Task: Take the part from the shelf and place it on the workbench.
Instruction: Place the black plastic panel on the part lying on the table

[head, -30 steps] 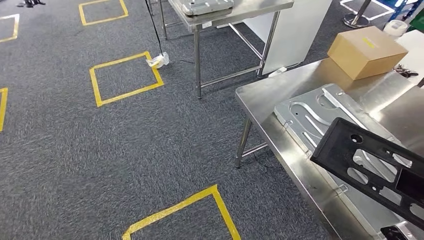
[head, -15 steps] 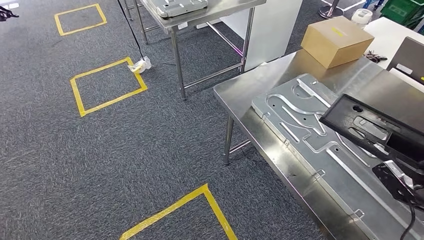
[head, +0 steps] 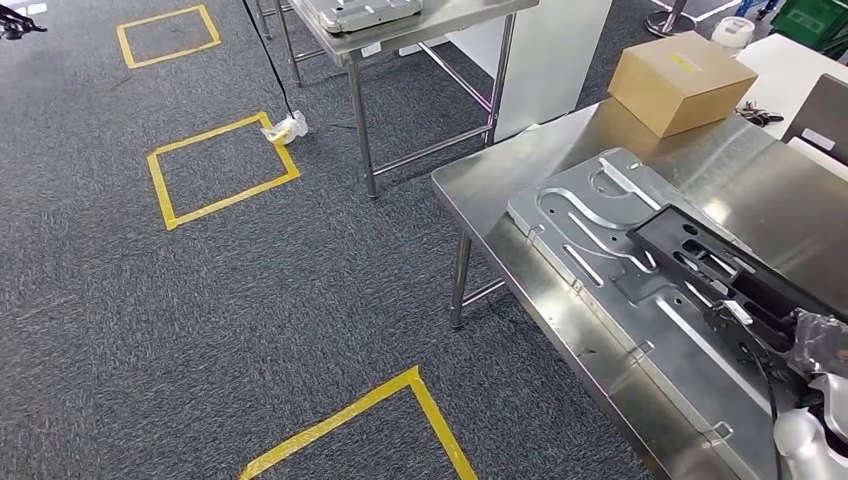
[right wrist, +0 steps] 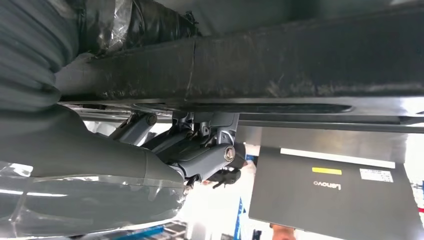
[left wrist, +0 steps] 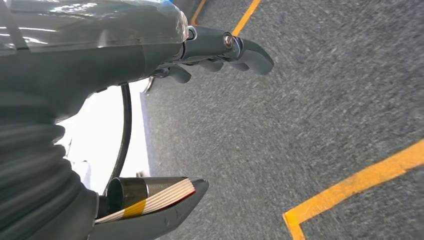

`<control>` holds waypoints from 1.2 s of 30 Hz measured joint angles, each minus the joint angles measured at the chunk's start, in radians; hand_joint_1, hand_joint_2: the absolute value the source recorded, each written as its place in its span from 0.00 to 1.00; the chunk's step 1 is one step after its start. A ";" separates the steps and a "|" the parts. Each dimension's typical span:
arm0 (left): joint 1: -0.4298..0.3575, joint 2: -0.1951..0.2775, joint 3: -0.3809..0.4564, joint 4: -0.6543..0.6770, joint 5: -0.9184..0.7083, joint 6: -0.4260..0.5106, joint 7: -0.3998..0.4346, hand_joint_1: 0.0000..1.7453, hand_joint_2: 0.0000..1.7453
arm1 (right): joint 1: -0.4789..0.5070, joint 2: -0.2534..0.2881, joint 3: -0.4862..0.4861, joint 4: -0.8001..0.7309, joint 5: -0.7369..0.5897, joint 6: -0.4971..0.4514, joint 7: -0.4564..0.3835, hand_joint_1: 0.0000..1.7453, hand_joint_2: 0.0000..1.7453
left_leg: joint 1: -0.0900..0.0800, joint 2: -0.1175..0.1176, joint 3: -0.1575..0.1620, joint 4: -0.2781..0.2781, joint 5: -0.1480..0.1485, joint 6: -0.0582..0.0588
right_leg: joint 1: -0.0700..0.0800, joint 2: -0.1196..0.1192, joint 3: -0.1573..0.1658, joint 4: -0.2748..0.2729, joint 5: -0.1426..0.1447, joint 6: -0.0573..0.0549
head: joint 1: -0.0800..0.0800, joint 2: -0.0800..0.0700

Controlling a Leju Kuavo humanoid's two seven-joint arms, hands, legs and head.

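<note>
Right robot hand [head: 815,345] grips the black part [head: 720,275] — apparently low over the workbench [head: 480,190]; left robot hand [left wrist: 150,60] hangs, fingers spread.

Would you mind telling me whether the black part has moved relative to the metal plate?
Yes. The black part has come down toward the metal plate and now lies flatter over it.

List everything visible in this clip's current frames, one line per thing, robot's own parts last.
black part: 1, black, lying on the metal plate, right hand holding its near end
metal plate: 1, silver, flat on the workbench
workbench: 1, steel, right of view
cardboard box: 1, brown, far end of the workbench
second steel table: 1, steel, behind, with a grey tray on it
floor tape squares: several, yellow, on the grey carpet
laptop: 1, grey, in the right wrist view
right hand: 1, grey, gripping the black part
left hand: 1, grey, hanging over the carpet, holding nothing
</note>
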 joint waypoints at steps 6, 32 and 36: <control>0.000 0.002 0.000 0.005 0.007 -0.028 -0.026 0.00 0.75 | -0.061 0.062 0.021 0.099 -0.006 0.030 0.004 0.00 0.00 | 0.000 0.002 0.001 0.003 -0.001 -0.001 | 0.000 0.001 0.003 0.000 0.002 0.000 | 0.000 0.000; 0.009 0.000 0.010 0.009 0.074 -0.026 -0.003 0.00 0.00 | -0.101 0.129 0.190 -0.214 0.010 0.069 0.067 0.00 0.00 | -0.001 0.003 0.000 0.004 0.001 -0.007 | 0.000 0.003 0.000 0.000 0.004 -0.002 | 0.000 0.000; 0.011 -0.002 0.010 0.009 0.075 -0.028 -0.003 0.00 0.00 | -0.097 0.123 0.196 -0.271 0.009 0.072 0.069 0.00 0.00 | -0.001 0.002 -0.001 0.005 0.001 -0.007 | 0.000 0.002 0.000 0.000 0.004 -0.002 | 0.000 0.000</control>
